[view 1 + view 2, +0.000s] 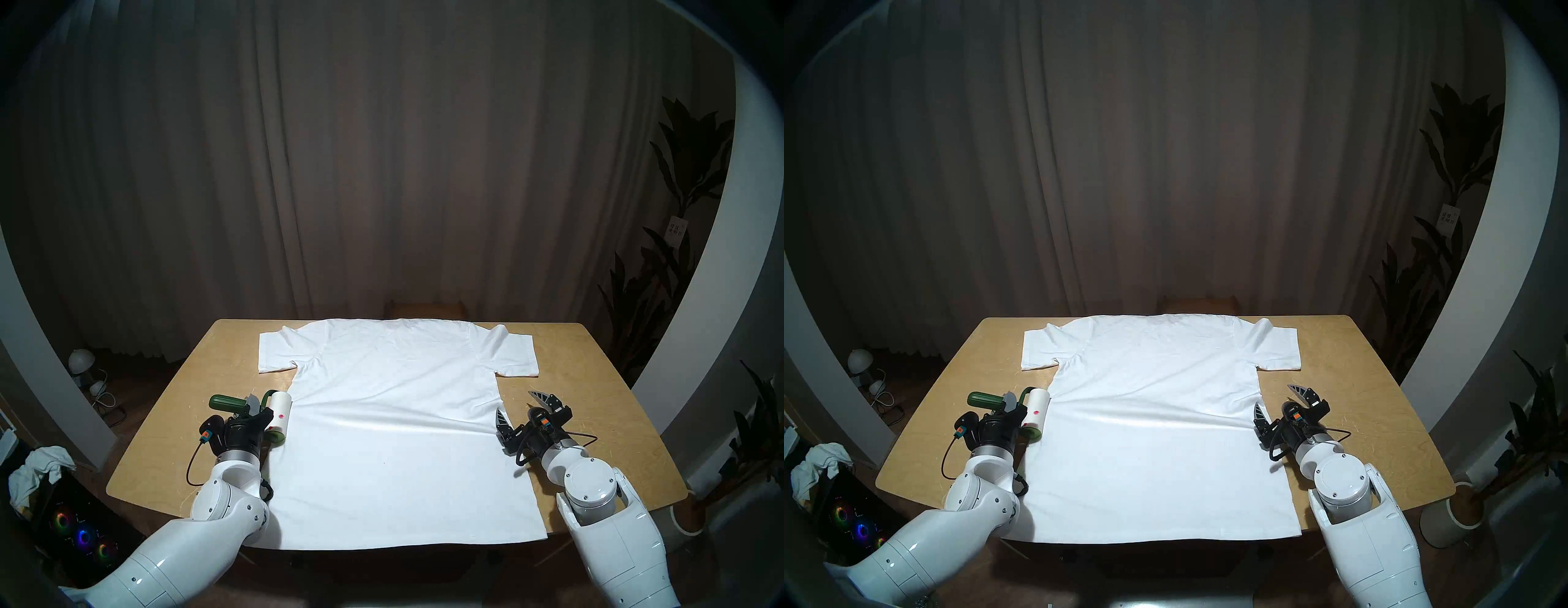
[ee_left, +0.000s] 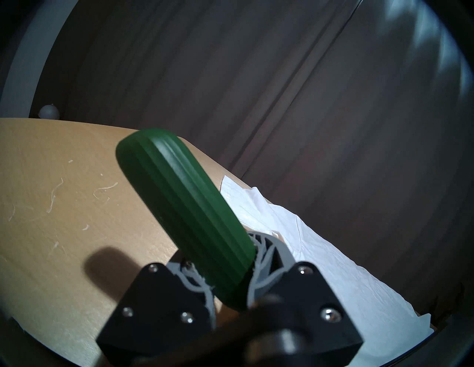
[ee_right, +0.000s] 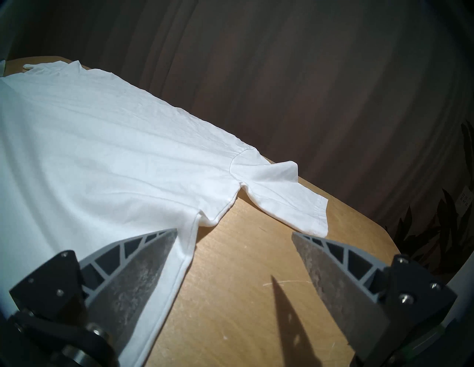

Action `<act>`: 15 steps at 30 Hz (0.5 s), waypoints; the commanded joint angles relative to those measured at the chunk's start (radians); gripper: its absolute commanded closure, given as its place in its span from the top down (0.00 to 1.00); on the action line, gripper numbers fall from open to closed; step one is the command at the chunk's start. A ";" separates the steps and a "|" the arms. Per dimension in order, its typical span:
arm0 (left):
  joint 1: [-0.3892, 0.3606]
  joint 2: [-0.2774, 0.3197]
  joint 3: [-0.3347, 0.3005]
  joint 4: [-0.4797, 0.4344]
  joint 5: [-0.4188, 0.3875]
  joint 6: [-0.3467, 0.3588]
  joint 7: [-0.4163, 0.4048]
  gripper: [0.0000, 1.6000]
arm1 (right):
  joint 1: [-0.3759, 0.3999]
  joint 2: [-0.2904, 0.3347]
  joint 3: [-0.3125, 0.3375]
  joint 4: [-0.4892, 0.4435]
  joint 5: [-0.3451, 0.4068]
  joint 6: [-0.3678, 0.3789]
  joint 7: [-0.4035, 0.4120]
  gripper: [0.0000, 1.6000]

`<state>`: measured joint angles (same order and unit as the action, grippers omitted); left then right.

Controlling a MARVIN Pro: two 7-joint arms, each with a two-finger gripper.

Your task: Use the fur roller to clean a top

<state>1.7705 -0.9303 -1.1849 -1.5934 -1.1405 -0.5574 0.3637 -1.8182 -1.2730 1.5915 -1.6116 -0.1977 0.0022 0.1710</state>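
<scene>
A large white T-shirt lies flat on the wooden table, collar at the far edge; it also shows in the head right view and the right wrist view. My left gripper is shut on the dark green handle of the fur roller. The roller's white cylinder rests at the shirt's left edge. The left wrist view shows the green handle between the fingers. My right gripper is open and empty at the shirt's right edge, also seen in the right wrist view.
Loose threads lie on the bare wood left of the shirt. A curtain hangs behind the table. A plant stands at the right. A cloth and a lit computer case are on the floor at the left.
</scene>
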 commanded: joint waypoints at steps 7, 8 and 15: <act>0.056 0.023 -0.026 0.025 -0.011 -0.022 0.009 0.00 | -0.029 0.001 -0.014 0.035 -0.012 0.025 0.005 1.00; 0.060 0.029 -0.032 0.016 -0.008 -0.028 0.012 0.00 | -0.028 0.001 -0.014 0.036 -0.012 0.025 0.004 1.00; 0.057 0.047 -0.044 0.012 0.003 -0.040 0.017 0.00 | -0.024 0.002 -0.015 0.042 -0.011 0.026 0.004 1.00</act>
<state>1.7991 -0.9103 -1.2186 -1.5928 -1.1544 -0.5905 0.3680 -1.8156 -1.2704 1.5863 -1.6111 -0.1991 0.0030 0.1712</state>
